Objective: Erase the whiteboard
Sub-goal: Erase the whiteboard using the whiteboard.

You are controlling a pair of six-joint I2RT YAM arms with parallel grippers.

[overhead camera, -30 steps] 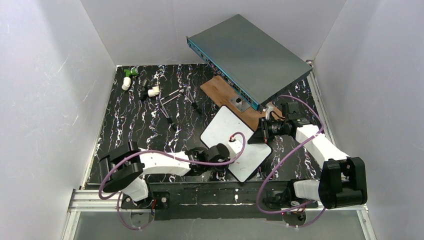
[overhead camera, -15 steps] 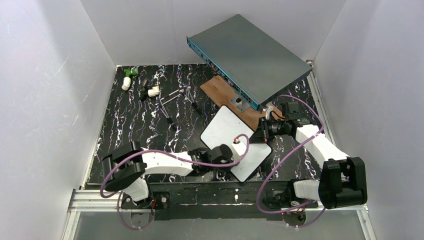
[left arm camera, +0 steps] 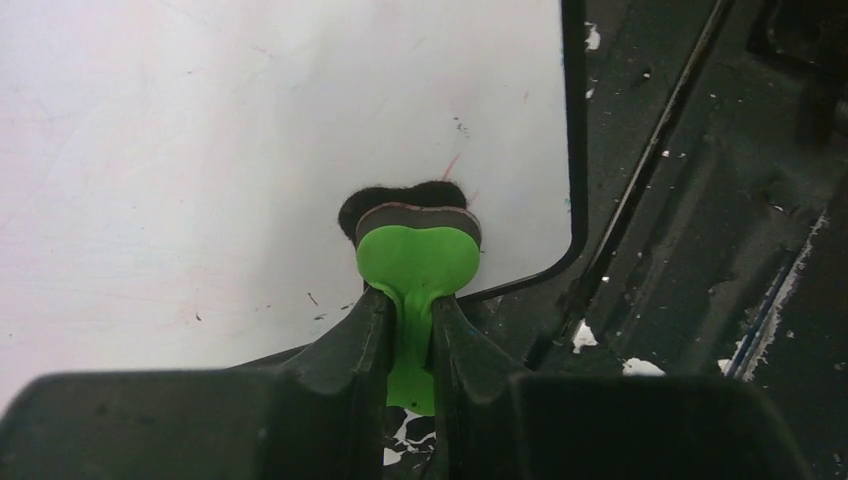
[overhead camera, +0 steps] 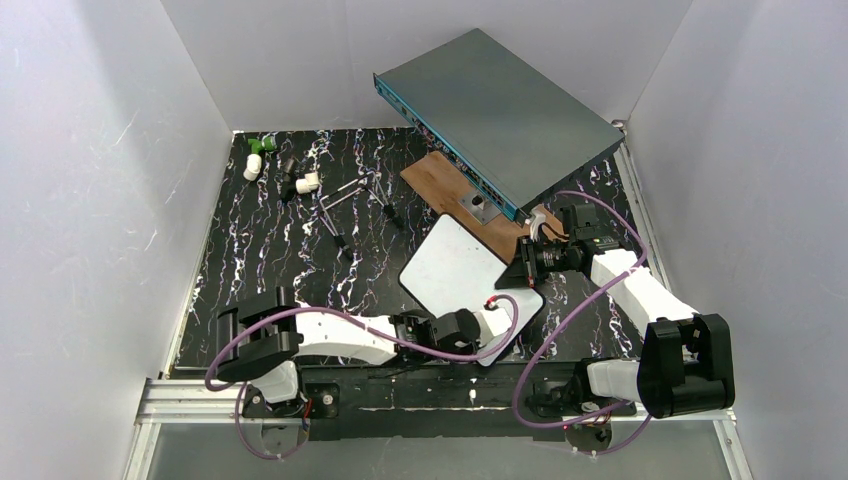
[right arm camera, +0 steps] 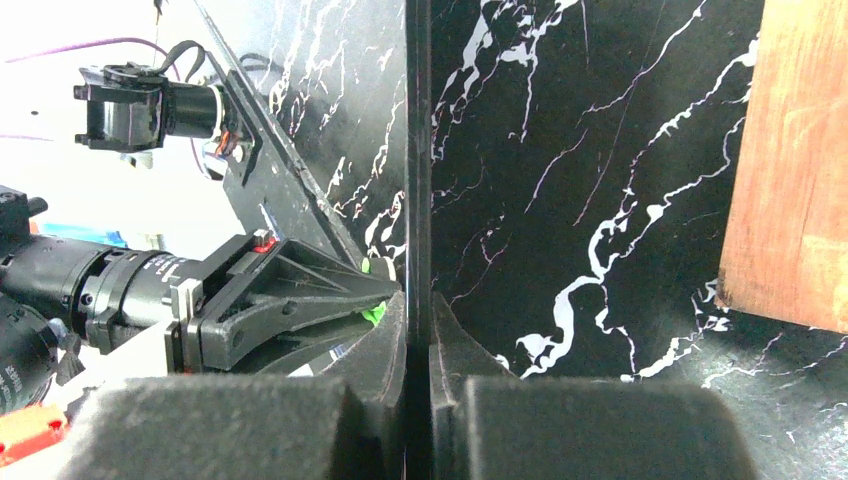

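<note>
whiteboard (overhead camera: 450, 265) nearly blank | left end effector (left arm camera: 408, 305) grasps eraser (left arm camera: 418, 255) | right end effector (right arm camera: 418, 320) clamps it

A robot lab: white panels (overhead camera: 100, 200) wall in a marbled black table (overhead camera: 262, 245).

Your right gripper (right arm camera: 419, 305) pinches the whiteboard (right arm camera: 418, 150) by its thin black rim, fingers pressed together on the edge, which runs straight up the frame as a dark line. To its left, your left gripper (right arm camera: 385, 292) reaches in, its black fingers pointing toward that edge, with a green piece (right arm camera: 375, 314) showing at their tip and its wrist camera (right arm camera: 112, 105) below. To the right lies the black, white-veined table (right arm camera: 560, 200), with a brown wooden plank (right arm camera: 790, 160) at the frame's edge.
</note>
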